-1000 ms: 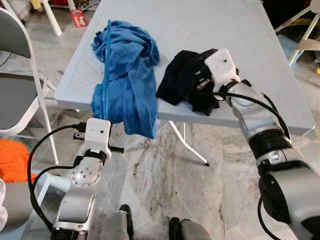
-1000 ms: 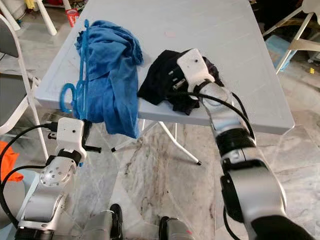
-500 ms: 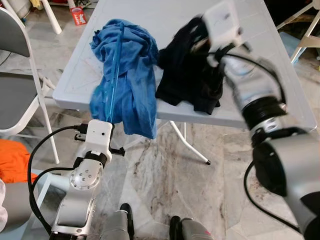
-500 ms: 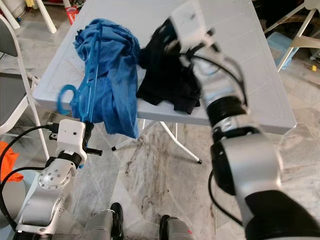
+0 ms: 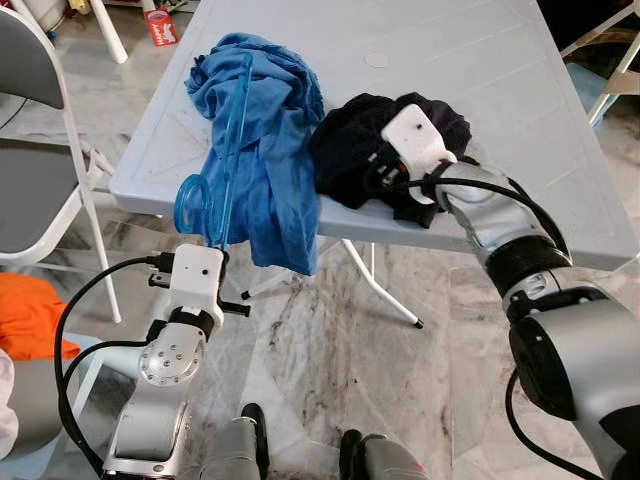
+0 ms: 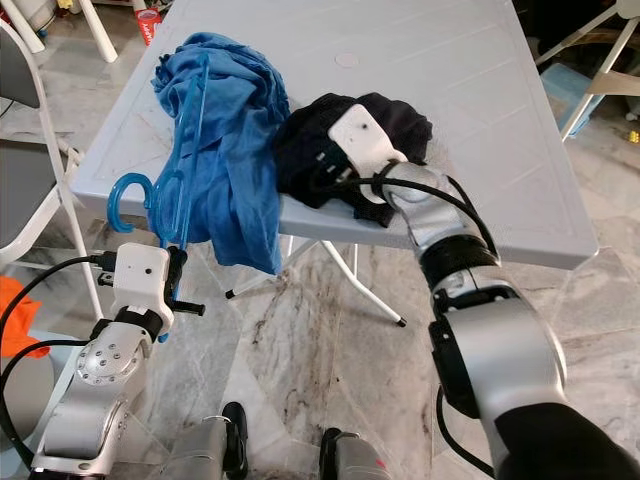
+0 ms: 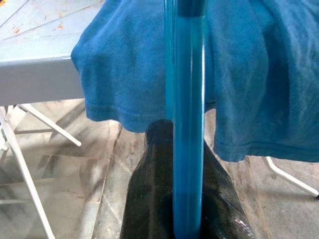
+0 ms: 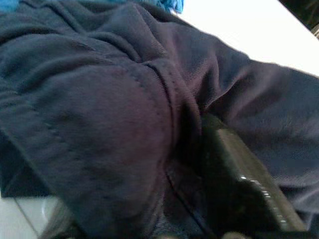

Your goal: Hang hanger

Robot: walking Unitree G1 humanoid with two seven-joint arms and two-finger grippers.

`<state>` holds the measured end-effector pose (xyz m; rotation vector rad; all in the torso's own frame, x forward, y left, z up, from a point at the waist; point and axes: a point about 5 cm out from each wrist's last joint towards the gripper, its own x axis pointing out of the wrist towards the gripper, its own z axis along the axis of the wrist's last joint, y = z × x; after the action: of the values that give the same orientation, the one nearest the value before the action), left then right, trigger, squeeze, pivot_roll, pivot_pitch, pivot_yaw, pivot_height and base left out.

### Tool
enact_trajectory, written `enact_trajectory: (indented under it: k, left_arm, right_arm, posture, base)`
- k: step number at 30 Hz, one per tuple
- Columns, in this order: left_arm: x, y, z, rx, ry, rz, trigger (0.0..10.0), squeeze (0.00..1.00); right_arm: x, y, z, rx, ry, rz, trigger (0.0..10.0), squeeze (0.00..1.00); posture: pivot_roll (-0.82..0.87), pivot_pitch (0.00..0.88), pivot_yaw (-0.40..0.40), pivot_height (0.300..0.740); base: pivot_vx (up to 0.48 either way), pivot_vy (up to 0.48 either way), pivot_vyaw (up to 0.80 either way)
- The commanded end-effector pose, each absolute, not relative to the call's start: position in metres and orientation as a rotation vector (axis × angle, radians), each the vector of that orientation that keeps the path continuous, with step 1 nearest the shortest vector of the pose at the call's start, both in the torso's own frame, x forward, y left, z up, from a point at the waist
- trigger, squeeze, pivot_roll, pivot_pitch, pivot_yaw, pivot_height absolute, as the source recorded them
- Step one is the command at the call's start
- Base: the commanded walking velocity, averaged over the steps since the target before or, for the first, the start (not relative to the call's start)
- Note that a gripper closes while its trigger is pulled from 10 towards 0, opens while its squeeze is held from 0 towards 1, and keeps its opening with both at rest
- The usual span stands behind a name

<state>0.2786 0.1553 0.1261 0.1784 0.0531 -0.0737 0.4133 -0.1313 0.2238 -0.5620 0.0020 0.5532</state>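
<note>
Your left hand is sitting just below the near left corner of the pale grey bench, and its two black fingers are pinching the blue hanger from both sides. You are holding the hanger near its hook end: the curved hook is hanging off the bench edge just above the hand, while the long straight arm is running up and away over the blue garment. That garment is lying bunched along the left side of the bench, with its lower part drooping over the near edge beside the hanger.

Your right hand is reaching in over the near edge, around the middle of the bench, and it is buried in the black garment heaped there. One black finger is showing in the right wrist view, pressed under a fold of the dark cloth; I cannot tell whether this hand is spread or pressed together. The black garment is lying just beside the blue one, the two touching

A folding chair is standing off the left edge, and the floor below is marbled tile
</note>
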Motion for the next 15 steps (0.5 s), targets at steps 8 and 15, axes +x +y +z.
enact_trajectory:
  k: [8, 15]
  left_arm:
    - [0.278, 0.153, 0.122, 0.17, 0.073, -0.088, 10.0, 0.0]
    - [0.279, 0.153, 0.121, 0.173, 0.077, -0.096, 10.0, 0.0]
  right_arm:
    - [0.406, -0.16, 0.208, -0.515, 0.036, 0.523, 10.0, 1.0]
    - [0.397, -0.166, 0.207, -0.518, 0.014, 0.61, 10.0, 1.0]
  posture:
    - [0.0, 0.229, -0.036, 0.74]
    - [0.0, 0.228, -0.028, 0.74]
  base:
    - [0.0, 0.0, 0.0]
    - [0.0, 0.0, 0.0]
